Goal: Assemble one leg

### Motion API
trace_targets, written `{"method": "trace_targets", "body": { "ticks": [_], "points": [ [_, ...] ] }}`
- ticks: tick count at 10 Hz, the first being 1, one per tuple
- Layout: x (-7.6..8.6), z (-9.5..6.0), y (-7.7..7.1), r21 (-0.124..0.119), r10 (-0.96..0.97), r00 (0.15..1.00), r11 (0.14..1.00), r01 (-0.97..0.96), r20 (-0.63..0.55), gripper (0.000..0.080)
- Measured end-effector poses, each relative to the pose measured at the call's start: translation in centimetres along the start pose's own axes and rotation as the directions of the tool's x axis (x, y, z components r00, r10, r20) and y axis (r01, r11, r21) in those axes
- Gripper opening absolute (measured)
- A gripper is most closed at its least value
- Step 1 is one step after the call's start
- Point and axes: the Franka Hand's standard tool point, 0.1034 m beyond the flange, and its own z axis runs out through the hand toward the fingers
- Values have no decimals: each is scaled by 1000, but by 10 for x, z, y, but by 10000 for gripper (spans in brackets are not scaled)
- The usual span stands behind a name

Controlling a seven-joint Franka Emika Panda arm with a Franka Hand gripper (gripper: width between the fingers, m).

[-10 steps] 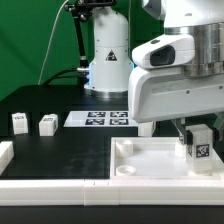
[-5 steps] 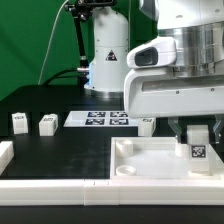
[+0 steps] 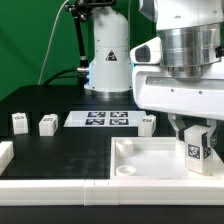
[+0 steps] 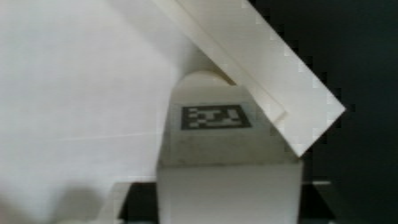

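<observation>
Arm [image 3: 175, 70]: bulky glossy white shell with a grey cylindrical wrist, fills the exterior view's right.
Table [image 3: 70, 150]: matte black top, with a white rail [image 3: 50, 186] along the near edge.
Tabletop [image 3: 150, 160]: flat white plastic square with a raised rim, lying near-right on the table.
Marker board [image 3: 108, 118]: thin flat white strip printed with black square tags, far-centre.
Gripper [image 3: 196, 134]: narrow, its dark fingers clamped on opposite sides of the leg [image 3: 197, 152].
The leg is a small smooth white rectangular post with a black-and-white square tag facing the camera. It's roughly upright with a slight tilt, over the tabletop's right side. Its lower end is close to the recessed surface; I can't tell whether it touches.
Wrist view: same post with the tag on its side, an angled tabletop rim just beyond it.
Loose posts, same shape: first spare leg [image 3: 18, 121] and second spare leg [image 3: 46, 124] at far left, near each other but apart. Third spare leg [image 3: 146, 124] sits just beside the marker board's right end.
</observation>
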Motion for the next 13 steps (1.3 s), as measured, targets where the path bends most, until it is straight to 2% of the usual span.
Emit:
{"method": "trace_targets", "body": {
  "ticks": [2, 5, 6, 7, 8, 9, 11, 13],
  "points": [
    [-1, 0, 2, 1, 262, 965, 965, -262, -18, 293],
    [-1, 0, 3, 2, 382, 924, 924, -382, -8, 300],
    [-1, 1, 3, 2, 354, 935, 935, -354, -9, 300],
    [-1, 1, 2, 2, 322, 947, 947, -322, -9, 479],
    [-2, 1, 2, 0, 291, 957, 957, -291, -9, 479],
    [-3, 0, 2, -10, 184, 983, 983, -184, -4, 620],
    [-5, -1, 0, -17, -30, 1000, 999, 30, 3, 647],
    [-8, -4, -3, -30, -257, 966, 966, 257, 13, 647]
  ]
}}
